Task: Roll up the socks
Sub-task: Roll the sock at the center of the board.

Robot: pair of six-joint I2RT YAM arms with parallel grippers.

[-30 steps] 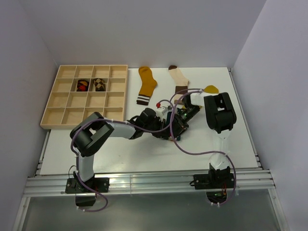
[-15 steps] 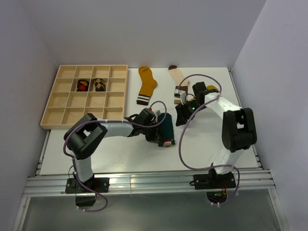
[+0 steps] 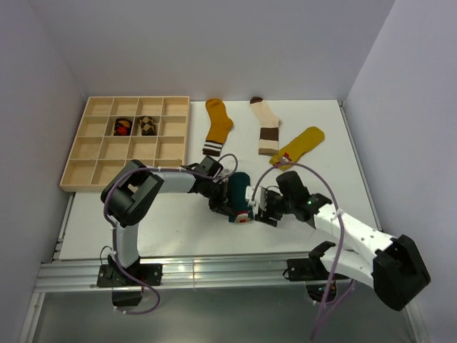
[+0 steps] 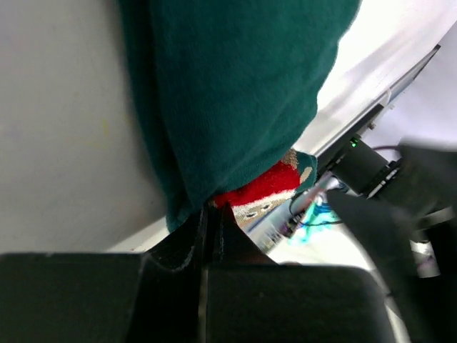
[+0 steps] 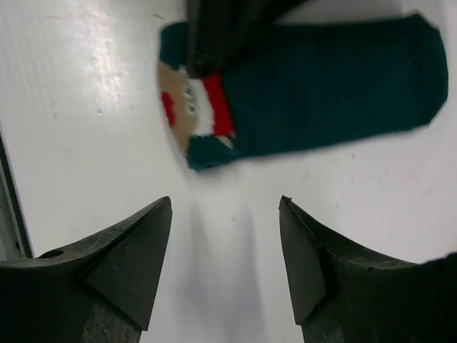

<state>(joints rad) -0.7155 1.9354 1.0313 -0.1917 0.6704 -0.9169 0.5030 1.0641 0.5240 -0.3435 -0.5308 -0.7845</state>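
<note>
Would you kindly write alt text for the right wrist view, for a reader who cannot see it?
A teal sock lies flat on the white table, its red, white and tan end pinched by the left gripper. In the foreground the right gripper stands open, short of the sock.

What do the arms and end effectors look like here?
The left arm and right arm have white links, black joint housings and looping purple cables. The right end effector has black wedge-shaped fingers; the left end effector is black too.
</note>
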